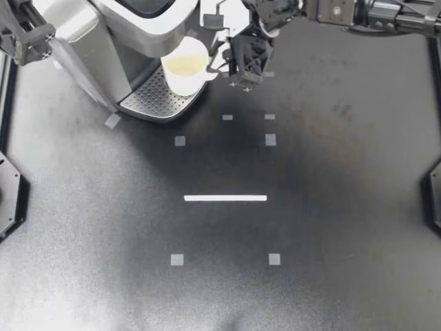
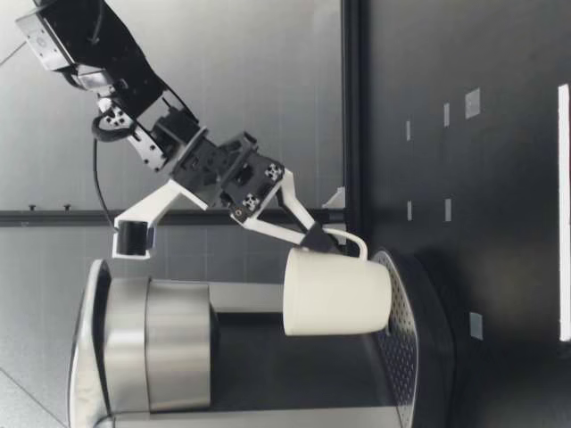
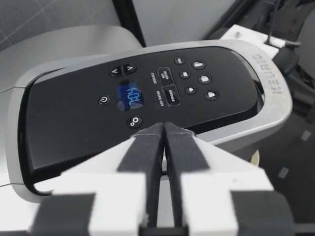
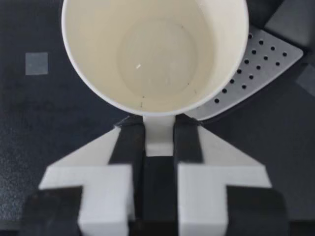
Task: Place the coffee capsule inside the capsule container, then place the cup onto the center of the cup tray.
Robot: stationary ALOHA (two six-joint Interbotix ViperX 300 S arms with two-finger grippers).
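Observation:
My right gripper point(image 1: 222, 67) is shut on the handle of the white cup point(image 1: 186, 69), which is upright and empty over the coffee machine's perforated cup tray point(image 1: 153, 102). In the low view the cup point(image 2: 337, 292) hangs slightly tilted, its base just above the tray point(image 2: 401, 321), held by my right gripper point(image 2: 319, 239). The right wrist view shows the handle point(image 4: 159, 132) pinched between both fingers, with the cup point(image 4: 155, 54) ahead and the tray point(image 4: 258, 69) beside it. My left gripper point(image 3: 164, 130) is shut and empty above the machine's control panel point(image 3: 147, 93). No capsule shows.
The silver coffee machine point(image 1: 89, 31) fills the back left corner, with my left arm point(image 1: 24, 31) beside it. A white strip point(image 1: 225, 198) and small grey tape squares point(image 1: 270, 140) mark the black table.

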